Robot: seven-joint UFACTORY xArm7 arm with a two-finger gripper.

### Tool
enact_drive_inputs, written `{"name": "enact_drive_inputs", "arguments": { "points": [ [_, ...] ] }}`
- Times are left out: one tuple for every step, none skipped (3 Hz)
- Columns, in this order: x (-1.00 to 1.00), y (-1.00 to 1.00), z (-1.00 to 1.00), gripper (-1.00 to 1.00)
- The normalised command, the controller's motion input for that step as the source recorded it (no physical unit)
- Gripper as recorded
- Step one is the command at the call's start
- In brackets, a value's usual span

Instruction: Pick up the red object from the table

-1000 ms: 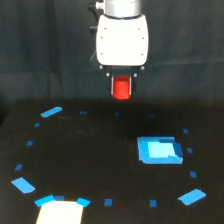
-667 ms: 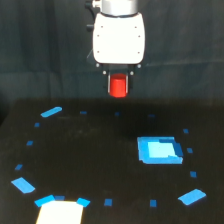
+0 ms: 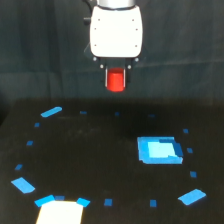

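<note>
The red object [image 3: 116, 81] is a small red-orange block hanging well above the black table [image 3: 100, 160], in front of the dark curtain. My gripper [image 3: 116, 82] is shut on it, with a dark finger on each side of the block. The white gripper body [image 3: 116, 31] sits directly above it, at the top centre of the exterior view. The block touches nothing on the table.
A large blue rectangle patch [image 3: 159, 150] lies at the exterior view's right. Small blue tape marks ring the table, such as one at the back left [image 3: 51, 111] and one at the front right [image 3: 192, 197]. A pale patch [image 3: 60, 212] sits at the front edge.
The gripper has risen a little with the red object held in it and drifted slightly toward the exterior view's left. Nothing on the table has moved.
</note>
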Motion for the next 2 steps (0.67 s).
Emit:
{"name": "enact_drive_inputs", "arguments": {
  "points": [
    [-0.28, 0.34, -0.28, -1.00],
    [0.09, 0.19, -0.03, -1.00]
  ]
}}
